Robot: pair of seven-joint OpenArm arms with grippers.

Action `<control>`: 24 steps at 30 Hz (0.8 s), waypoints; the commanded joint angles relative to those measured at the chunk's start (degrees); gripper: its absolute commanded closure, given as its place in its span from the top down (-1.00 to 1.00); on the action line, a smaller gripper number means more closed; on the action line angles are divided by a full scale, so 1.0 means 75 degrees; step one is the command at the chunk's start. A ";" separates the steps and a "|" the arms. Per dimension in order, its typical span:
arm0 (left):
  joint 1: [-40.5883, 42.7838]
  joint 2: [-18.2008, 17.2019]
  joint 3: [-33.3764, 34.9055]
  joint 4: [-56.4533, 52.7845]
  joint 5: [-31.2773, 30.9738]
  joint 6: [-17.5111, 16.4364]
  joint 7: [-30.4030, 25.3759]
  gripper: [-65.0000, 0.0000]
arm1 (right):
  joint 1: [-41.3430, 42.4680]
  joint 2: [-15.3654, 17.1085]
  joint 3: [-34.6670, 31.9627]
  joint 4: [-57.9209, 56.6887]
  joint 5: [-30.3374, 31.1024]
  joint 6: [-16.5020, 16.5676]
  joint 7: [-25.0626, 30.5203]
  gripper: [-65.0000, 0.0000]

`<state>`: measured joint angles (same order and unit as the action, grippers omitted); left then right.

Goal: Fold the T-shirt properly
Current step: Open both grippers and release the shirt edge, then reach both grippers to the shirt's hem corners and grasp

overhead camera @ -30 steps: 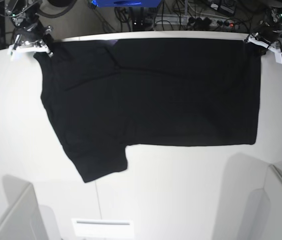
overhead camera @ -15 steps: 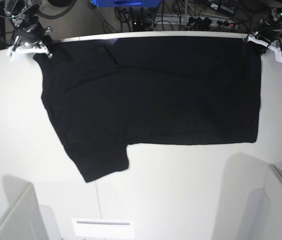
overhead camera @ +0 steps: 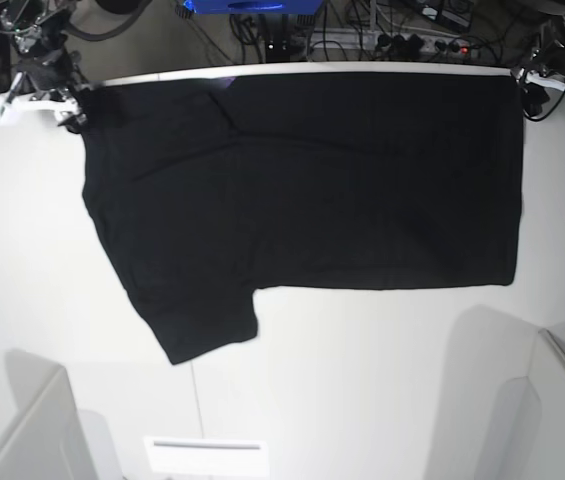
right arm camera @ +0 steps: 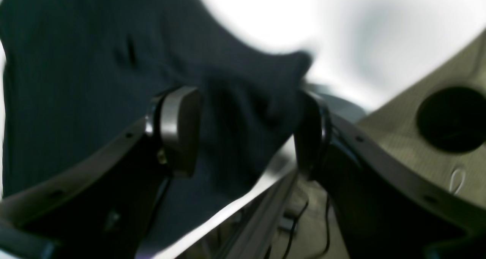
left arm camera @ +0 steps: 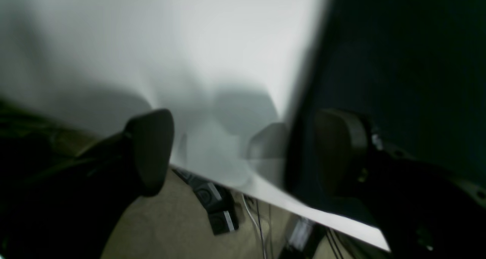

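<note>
Right gripper (right arm camera: 245, 133): jaws apart over the T-shirt's far corner. T-shirt (overhead camera: 302, 180): black, spread across the white bench (overhead camera: 362, 390), one sleeve sticking out nearside. My left gripper (left arm camera: 246, 152): jaws wide apart at the other far corner.

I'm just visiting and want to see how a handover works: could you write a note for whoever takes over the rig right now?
Left hand: open, at the shirt's far corner, fingers on either side of its edge.
Right hand: open, at the opposite far corner, black fabric between its fingers.
T-shirt: spread across the table, far edge along the table's far side, a flap sticking out toward the near side.
Done: no finished fold visible.
Left: probably clear both hands, tuck in the flap, then fold to a neat shape.
</note>
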<state>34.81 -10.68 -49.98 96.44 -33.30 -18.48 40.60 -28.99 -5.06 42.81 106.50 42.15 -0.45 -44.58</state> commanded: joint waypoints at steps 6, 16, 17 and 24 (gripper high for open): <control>-0.0029 -0.0141 -0.0891 0.0298 -0.0102 -0.0085 -0.0109 0.71 | -0.0020 0.0118 0.0640 0.0224 0.0071 0.0054 0.0124 0.11; -0.0533 -0.0141 -0.0610 0.1330 -0.0055 -0.0085 -0.0109 -0.28 | 0.0554 0.0598 -0.0755 0.0939 0.0059 0.0042 0.0112 0.11; -0.0615 -0.0141 -0.0469 0.1342 -0.0055 -0.0085 -0.0109 -0.55 | 0.0695 0.0669 -0.1025 0.0939 0.0047 0.0030 0.0112 0.11; -0.0931 -0.0153 0.0187 0.1342 -0.0055 -0.0085 -0.0109 -1.00 | 0.2102 0.0927 -0.1752 0.0505 0.0024 0.0030 0.0054 -0.21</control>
<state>27.49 -11.09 -48.25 105.54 -33.04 -18.81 41.10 -13.76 0.64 29.28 109.27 41.95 -0.51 -45.71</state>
